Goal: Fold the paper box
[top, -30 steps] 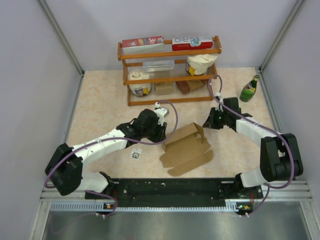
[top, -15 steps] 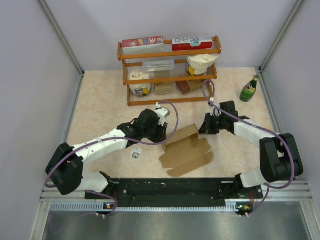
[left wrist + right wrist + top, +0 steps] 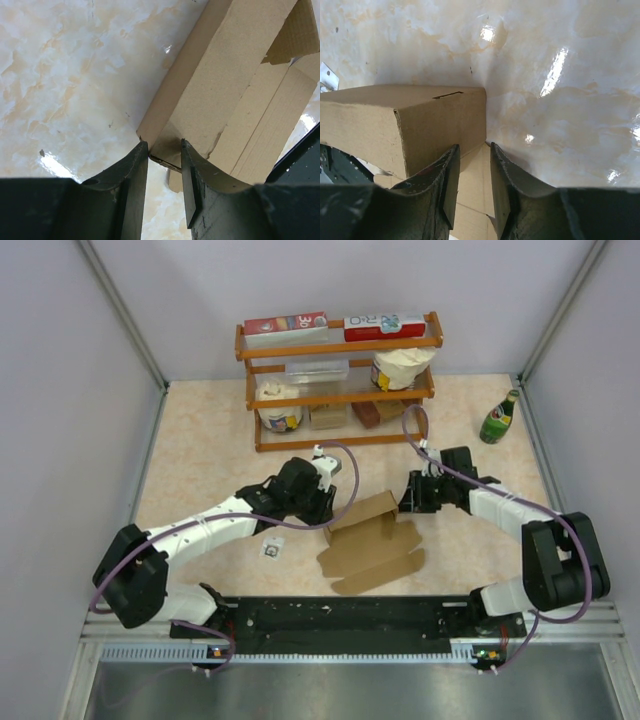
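The paper box [image 3: 372, 545] is a plain brown cardboard sheet lying mid-table, with its far wall folded upright. My left gripper [image 3: 322, 510] is at the wall's left end. In the left wrist view its jaws [image 3: 164, 147] are part open around the corner of the cardboard [image 3: 235, 75]. My right gripper [image 3: 411, 502] is at the wall's right end. In the right wrist view its jaws [image 3: 472, 147] stand a narrow gap apart against the wall's end corner [image 3: 420, 120], with a flat flap showing between them.
A wooden shelf [image 3: 340, 343] stands at the back with red-and-white cartons, tubs and small blocks on it. A green bottle [image 3: 499, 418] stands at the back right. A small white tag [image 3: 271, 551] lies left of the box. A black rail [image 3: 350, 615] runs along the near edge.
My right gripper has moved left to the right end of the upright wall. The box has shifted slightly left and its wall stands steeper. The left arm has stayed put.
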Tool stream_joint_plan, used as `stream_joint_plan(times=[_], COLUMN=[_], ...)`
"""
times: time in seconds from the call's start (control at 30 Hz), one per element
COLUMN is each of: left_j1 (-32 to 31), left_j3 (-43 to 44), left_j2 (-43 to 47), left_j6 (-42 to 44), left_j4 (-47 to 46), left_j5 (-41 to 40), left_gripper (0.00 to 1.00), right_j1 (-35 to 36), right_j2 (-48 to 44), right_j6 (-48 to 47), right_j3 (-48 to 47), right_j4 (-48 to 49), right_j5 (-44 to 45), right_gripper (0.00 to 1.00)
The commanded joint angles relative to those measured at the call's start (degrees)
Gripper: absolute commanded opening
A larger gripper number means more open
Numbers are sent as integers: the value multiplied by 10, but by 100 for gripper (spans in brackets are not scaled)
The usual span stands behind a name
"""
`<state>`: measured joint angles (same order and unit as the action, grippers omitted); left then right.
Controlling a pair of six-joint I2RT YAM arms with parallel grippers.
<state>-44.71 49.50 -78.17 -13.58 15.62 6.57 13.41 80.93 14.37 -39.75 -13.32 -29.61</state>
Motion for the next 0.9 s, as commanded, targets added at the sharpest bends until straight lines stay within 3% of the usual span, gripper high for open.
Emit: stream_joint_plan(times=[0.0, 0.87], left_j1=[-5, -5], left_j3=[17, 21], left_j2=[-10, -12], left_j6=[9, 6], left_j4=[3, 6], left_j5=[5, 1], left_gripper=[37, 37], right_j1=[20, 49], right_j2=[-27, -135], right_j6=[-22, 17], right_j3=[9, -1], right_j4=[1, -166], right_j5=[-6, 128], right_gripper=[32, 35])
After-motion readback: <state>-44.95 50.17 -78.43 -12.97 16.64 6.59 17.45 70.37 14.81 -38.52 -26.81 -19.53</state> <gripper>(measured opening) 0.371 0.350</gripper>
